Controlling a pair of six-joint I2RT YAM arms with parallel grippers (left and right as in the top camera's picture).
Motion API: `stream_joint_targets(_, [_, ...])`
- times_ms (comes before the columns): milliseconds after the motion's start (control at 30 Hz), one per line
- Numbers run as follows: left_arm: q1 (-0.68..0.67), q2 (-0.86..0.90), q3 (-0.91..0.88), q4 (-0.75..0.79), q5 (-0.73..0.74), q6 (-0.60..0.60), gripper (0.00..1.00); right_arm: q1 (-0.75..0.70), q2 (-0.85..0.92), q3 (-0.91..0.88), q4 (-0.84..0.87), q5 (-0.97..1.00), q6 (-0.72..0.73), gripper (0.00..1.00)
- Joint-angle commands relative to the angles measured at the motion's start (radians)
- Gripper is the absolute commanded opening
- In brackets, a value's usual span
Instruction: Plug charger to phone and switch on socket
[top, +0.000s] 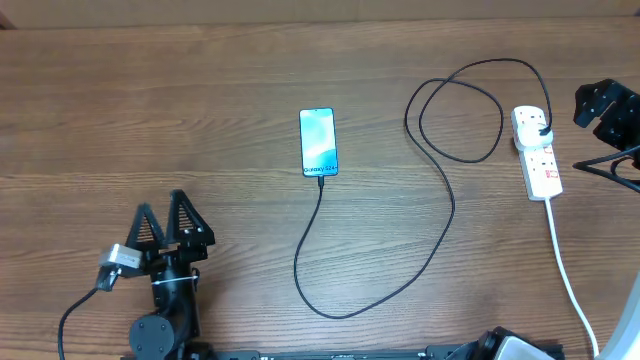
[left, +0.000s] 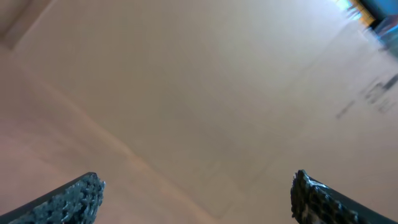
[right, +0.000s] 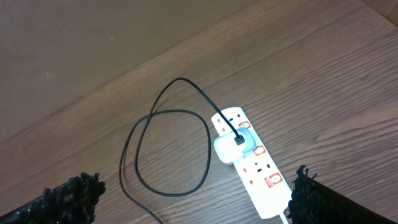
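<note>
The phone (top: 318, 142) lies screen-up in the middle of the table, its light blue screen lit. The black charger cable (top: 436, 240) runs from the phone's near end, loops across the table and ends at a white adapter (right: 233, 145) sitting in the socket (top: 538, 157), a white power strip with red switch marks (right: 251, 163). My right gripper (right: 196, 199) is open and empty, above and beside the socket, at the right edge of the overhead view (top: 606, 110). My left gripper (top: 166, 228) is open and empty at the near left, far from the phone.
The strip's white cord (top: 568, 275) runs toward the near right edge. The wooden table (top: 180, 120) stretches bare to the left and back. The left wrist view shows only a blurred tan surface (left: 199, 93).
</note>
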Motion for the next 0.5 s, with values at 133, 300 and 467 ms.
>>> stream_joint_targets(133, [0.012, -0.033, -0.016, -0.073, -0.021, 0.050, 1.00, -0.003, 0.000, 0.008, 0.005, 0.010, 0.006, 1.00])
stream_joint_targets(300, [0.012, -0.033, -0.017, -0.100, 0.038, 0.255, 1.00, -0.003, 0.000, 0.008, 0.005, 0.010, 0.006, 1.00])
stream_joint_targets(467, [0.012, -0.033, -0.016, -0.165, 0.158, 0.501, 1.00, -0.003, 0.000, 0.008, 0.005, 0.010, 0.006, 1.00])
